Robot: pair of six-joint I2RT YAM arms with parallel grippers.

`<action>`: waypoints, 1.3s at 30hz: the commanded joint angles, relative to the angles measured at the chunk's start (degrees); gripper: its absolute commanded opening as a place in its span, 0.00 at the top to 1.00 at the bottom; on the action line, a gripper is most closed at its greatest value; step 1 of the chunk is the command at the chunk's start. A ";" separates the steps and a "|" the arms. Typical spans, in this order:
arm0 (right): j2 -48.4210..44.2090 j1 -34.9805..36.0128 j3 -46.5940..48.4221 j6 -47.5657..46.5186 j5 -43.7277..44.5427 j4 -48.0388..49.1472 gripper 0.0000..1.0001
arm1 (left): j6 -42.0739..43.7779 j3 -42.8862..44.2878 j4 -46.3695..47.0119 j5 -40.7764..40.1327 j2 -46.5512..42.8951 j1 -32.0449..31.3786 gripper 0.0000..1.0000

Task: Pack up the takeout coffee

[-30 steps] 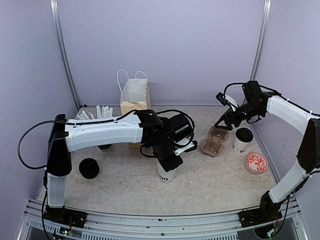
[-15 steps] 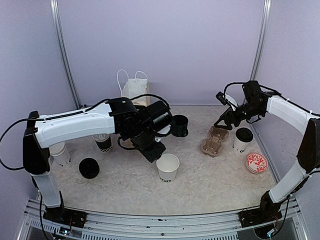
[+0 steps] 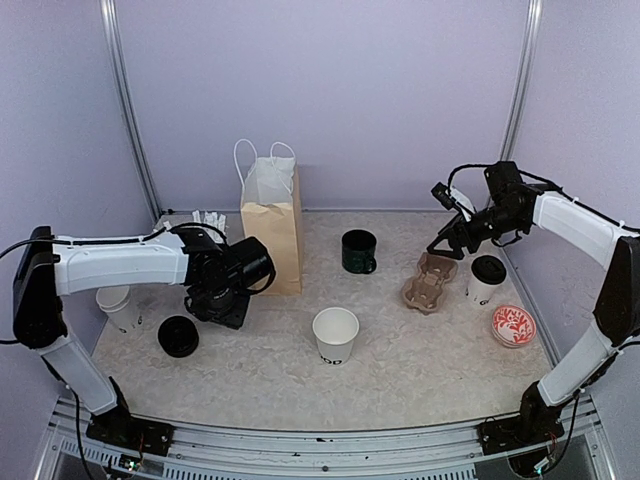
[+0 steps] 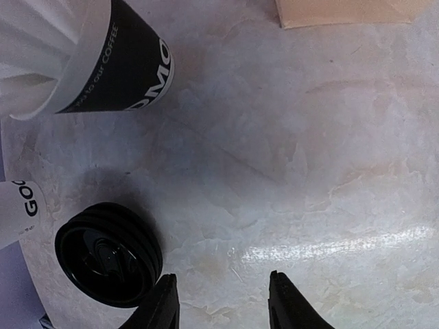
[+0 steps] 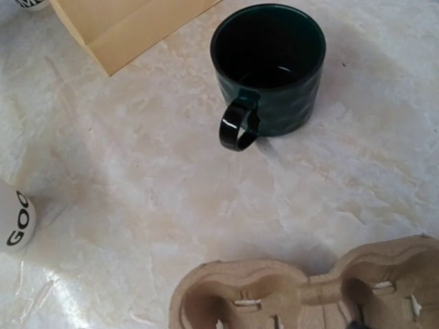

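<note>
The left arm lies low across the left side of the bench [image 3: 420, 370], its forearm level and its wrist tipped down. The left gripper [image 4: 223, 305] points at the surface, jaws spread with only bare bench between them. One finger stands just beside a loose black lid [image 4: 108, 253]; whether it touches I cannot tell. A black cup of straws [image 4: 120, 62] and a small white cup [image 3: 118, 308] crowd that corner near the left edge.

The right arm climbs by the right wall and bends inward. The right gripper [image 3: 440, 246] hovers over the far end of the cardboard carrier [image 3: 428, 283]. Its jaws seem spread and hold nothing, though its wrist view barely shows them.

A lidded takeout cup [image 3: 487, 278] stands just right of the carrier. A lidless takeout cup [image 3: 335, 335] stands mid-bench with open room all round. The green mug [image 5: 269, 65] sits between the paper bag [image 3: 272, 225] and the carrier.
</note>
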 commanded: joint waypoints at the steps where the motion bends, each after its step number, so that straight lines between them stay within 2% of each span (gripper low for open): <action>1: -0.40 0.85 -0.73 -0.39 -0.78 0.96 0.21 | -6.48 -3.89 2.82 -0.21 1.08 1.13 0.55; 6: -0.17 0.85 -0.69 -0.26 -0.80 1.01 0.21 | -8.48 -11.52 5.31 -0.14 -1.58 4.93 0.59; 12: 0.44 0.94 -0.36 0.09 -1.28 1.13 0.21 | -7.33 -15.56 8.05 1.34 -4.65 8.00 0.64; 16: 0.55 1.03 -0.02 0.27 -1.30 0.80 0.21 | -6.05 -17.54 10.41 3.17 -5.52 9.99 0.71; 29: 0.90 1.18 0.15 0.53 -0.99 0.64 0.22 | -5.22 -17.71 10.29 3.44 -5.42 11.04 0.89; 35: 1.08 1.21 0.27 0.45 -1.07 0.63 0.21 | -5.65 -16.43 8.25 3.57 -5.77 10.47 0.95; 39: 0.99 1.29 0.44 0.45 -1.00 0.48 0.21 | -6.91 -11.98 3.40 3.14 -6.31 7.63 0.95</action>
